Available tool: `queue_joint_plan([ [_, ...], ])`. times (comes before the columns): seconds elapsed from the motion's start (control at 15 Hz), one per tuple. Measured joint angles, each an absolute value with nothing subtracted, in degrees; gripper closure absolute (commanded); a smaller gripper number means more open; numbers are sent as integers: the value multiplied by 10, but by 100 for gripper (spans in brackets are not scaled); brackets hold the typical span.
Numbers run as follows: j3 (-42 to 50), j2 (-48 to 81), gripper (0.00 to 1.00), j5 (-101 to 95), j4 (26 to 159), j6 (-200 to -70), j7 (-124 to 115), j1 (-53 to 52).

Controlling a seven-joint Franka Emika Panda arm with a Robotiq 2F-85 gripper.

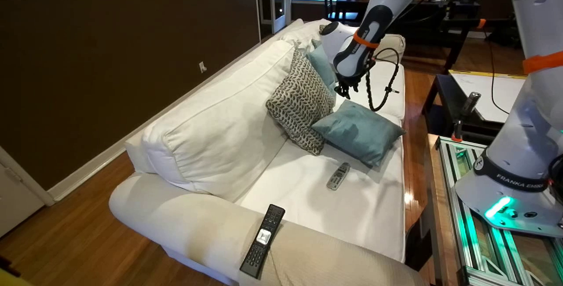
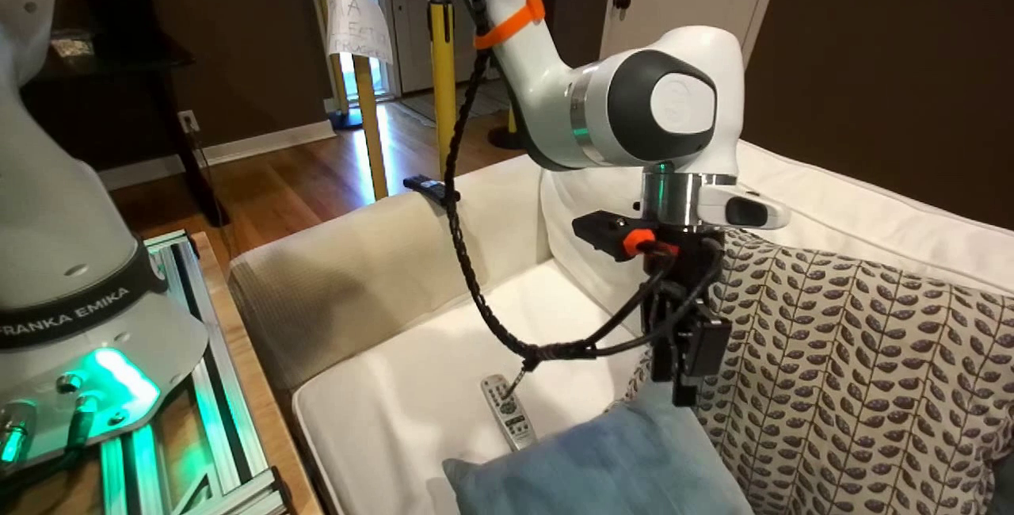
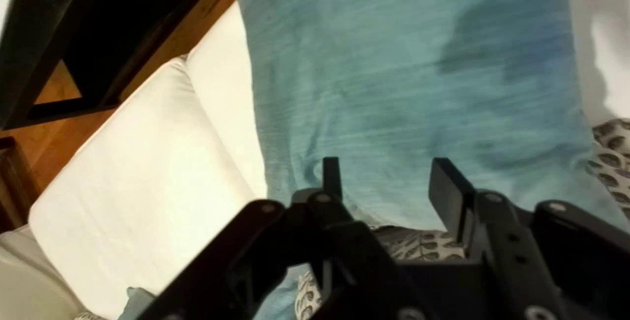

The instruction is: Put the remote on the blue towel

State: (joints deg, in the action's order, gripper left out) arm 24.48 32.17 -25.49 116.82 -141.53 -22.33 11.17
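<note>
The remote (image 1: 338,176) (image 2: 507,412), slim and grey with dark buttons, lies flat on the white sofa seat in both exterior views. Beside it rests the blue cushion (image 1: 358,132) (image 2: 602,467) (image 3: 393,88), a plump teal-blue square that fills much of the wrist view. My gripper (image 1: 345,92) (image 2: 685,388) (image 3: 386,175) hangs over the side of the blue cushion near the patterned cushion, away from the remote. Its fingers (image 3: 450,192) stand apart, and only cloth farther below shows in the gap. The remote does not show in the wrist view.
A grey-white patterned cushion (image 1: 303,101) (image 2: 863,372) leans on the sofa back close to my gripper, with another teal cushion (image 1: 323,68) behind it. A longer black remote (image 1: 262,240) (image 2: 432,188) lies on the armrest. The arm's cable (image 2: 467,261) hangs in a loop.
</note>
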Motion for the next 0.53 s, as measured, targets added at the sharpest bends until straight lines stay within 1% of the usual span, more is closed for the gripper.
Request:
queue_joint_plan([
  [0.07,232,318,10,-223,1169,-1419,-215,117],
  [0.13,217,313,1,-189,1171,-1419,-205,122],
  [0.2,203,308,0,-155,1175,-1419,-199,126],
  [0.53,137,279,0,12,1216,-1419,-178,137],
])
